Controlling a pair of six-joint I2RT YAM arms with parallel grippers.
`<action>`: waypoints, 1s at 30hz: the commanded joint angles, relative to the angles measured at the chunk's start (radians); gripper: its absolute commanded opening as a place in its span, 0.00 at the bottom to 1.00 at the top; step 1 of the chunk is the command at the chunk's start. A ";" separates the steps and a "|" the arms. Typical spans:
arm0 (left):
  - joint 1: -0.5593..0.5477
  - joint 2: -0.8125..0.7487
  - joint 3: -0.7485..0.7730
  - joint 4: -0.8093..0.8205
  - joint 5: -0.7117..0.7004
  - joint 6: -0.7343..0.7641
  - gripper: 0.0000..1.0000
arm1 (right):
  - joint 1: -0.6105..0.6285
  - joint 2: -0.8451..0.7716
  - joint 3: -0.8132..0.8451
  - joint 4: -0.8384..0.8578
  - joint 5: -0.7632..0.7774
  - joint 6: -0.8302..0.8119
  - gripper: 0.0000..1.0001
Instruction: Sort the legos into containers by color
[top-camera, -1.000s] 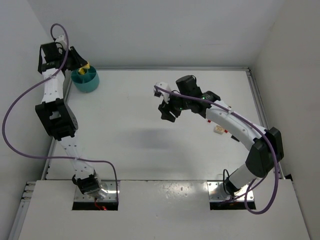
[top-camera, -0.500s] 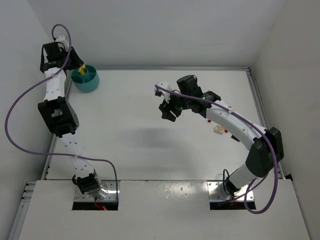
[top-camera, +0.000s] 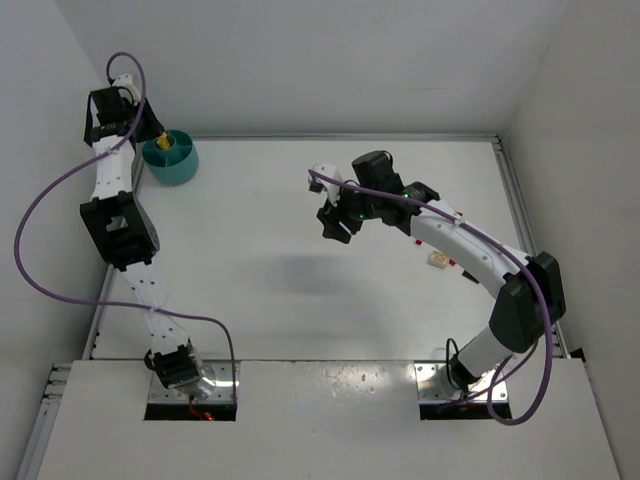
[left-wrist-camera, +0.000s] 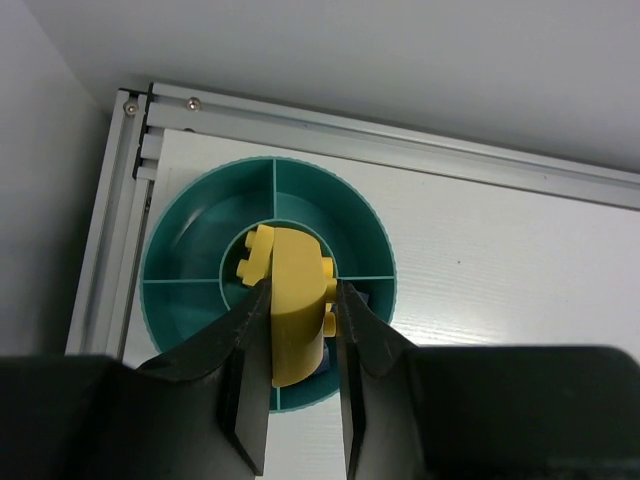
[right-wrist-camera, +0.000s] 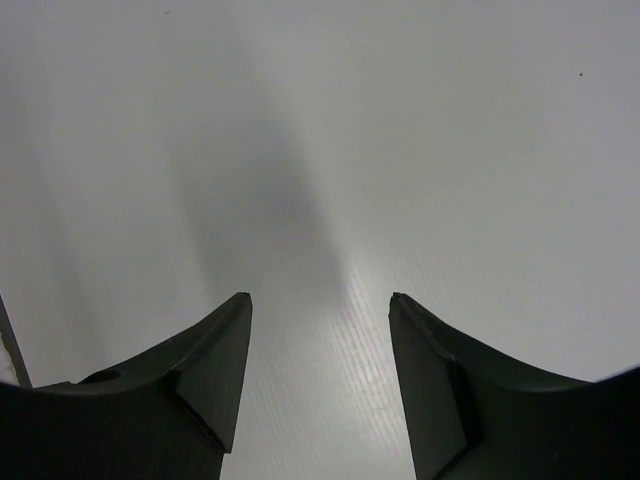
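Left gripper (left-wrist-camera: 300, 300) pinches yellow lego (left-wrist-camera: 295, 265) over teal bowl (left-wrist-camera: 175, 250) (right gripper (right-wrist-camera: 320, 300) parted)

Yellow lego (left-wrist-camera: 290, 300), teal bowl (left-wrist-camera: 180, 250), white table (top-camera: 300, 290), black left end effector (left-wrist-camera: 300, 292).

Bright, even light falls from above; a soft grey shadow smears the white table (top-camera: 250, 320) beneath the right gripper (top-camera: 335, 225).

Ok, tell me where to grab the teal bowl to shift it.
Probably take the teal bowl by its thin, upright outer wall, from above: one finger in an empty outer compartment, one outside, away from the frame rail. The left gripper holds a yellow lego.
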 joint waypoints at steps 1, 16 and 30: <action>-0.001 0.017 0.045 0.024 -0.013 0.021 0.19 | -0.005 0.002 0.011 0.038 -0.012 0.015 0.58; -0.001 0.047 0.034 0.024 -0.022 0.041 0.34 | -0.005 0.031 0.021 0.038 -0.012 0.015 0.58; -0.001 0.006 0.034 0.042 -0.032 0.032 0.54 | -0.005 0.031 0.021 0.047 -0.012 0.015 0.58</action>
